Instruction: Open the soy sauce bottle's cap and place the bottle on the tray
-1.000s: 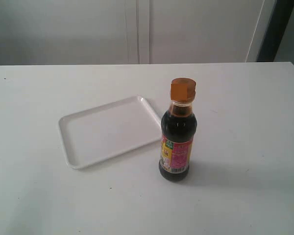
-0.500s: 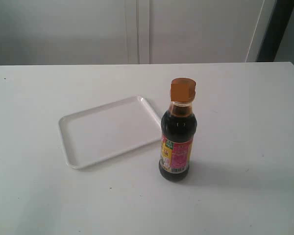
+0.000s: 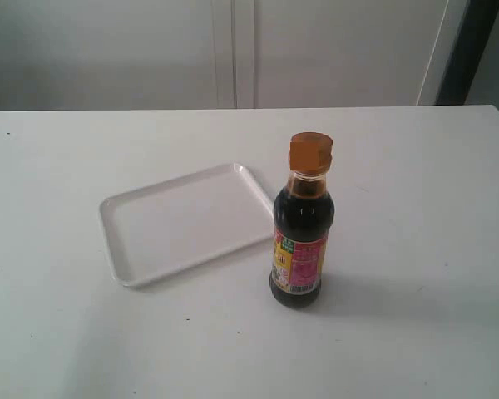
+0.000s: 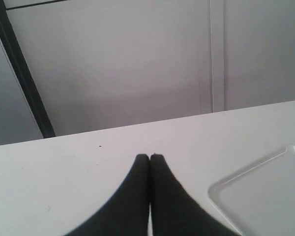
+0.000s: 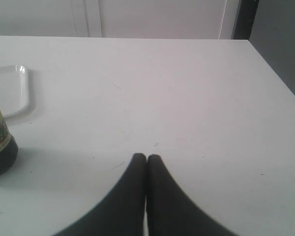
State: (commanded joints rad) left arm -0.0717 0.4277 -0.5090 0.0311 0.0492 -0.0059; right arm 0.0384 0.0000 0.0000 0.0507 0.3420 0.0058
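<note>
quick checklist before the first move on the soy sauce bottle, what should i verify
1. Soy sauce bottle upright on the table, apart from the arms: ok.
2. Cap opened: not ok, the lid sits shut on the neck.
3. Tray has bare room for the bottle: ok, nothing lies on it.
4. Bottle on the tray: not ok, it stands beside the tray's near corner.
5. Left gripper ready to grasp: not ok, its fingers are pressed together and hold nothing.
6. Right gripper ready to grasp: not ok, it is shut and empty.
</note>
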